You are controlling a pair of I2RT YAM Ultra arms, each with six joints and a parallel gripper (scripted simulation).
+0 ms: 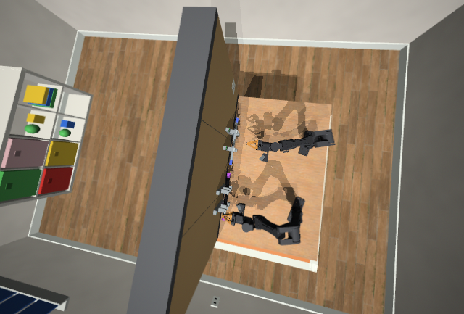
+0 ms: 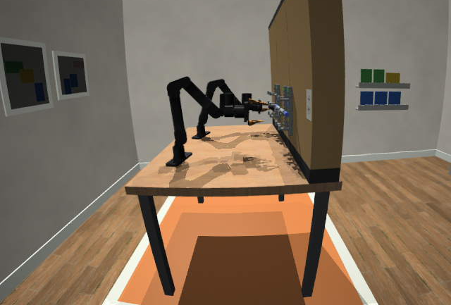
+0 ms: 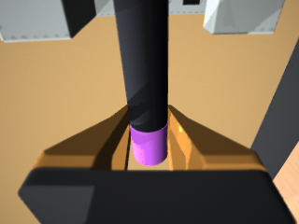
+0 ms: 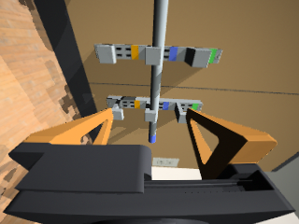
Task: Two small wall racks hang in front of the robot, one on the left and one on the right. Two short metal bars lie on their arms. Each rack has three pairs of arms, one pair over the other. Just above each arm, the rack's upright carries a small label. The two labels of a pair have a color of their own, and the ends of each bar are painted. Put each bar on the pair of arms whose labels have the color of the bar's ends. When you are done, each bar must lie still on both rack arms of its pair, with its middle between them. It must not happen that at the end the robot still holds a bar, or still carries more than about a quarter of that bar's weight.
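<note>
My left gripper (image 1: 227,217) (image 3: 149,112) is shut on the black bar (image 3: 145,65), near one magenta end. The bar runs along the front of the left rack (image 1: 225,191) (image 3: 243,19), between two of its arms in the left wrist view; its other end (image 1: 228,175) is also magenta. Labels there are hidden, and I cannot tell whether the bar touches an arm. The grey bar (image 4: 160,25) (image 2: 280,108) with blue ends lies on the middle arms of the right rack (image 4: 106,54), beside the blue labels. My right gripper (image 1: 249,144) (image 4: 149,112) is open and empty, in front of that rack.
The brown wall panel (image 1: 209,146) (image 2: 293,58) stands behind both racks. The table top (image 1: 284,115) (image 2: 218,179) lies below the arms. The right rack also carries orange and green labels. A wall outlet (image 2: 309,104) (image 4: 165,161) is beyond the right rack's outer side.
</note>
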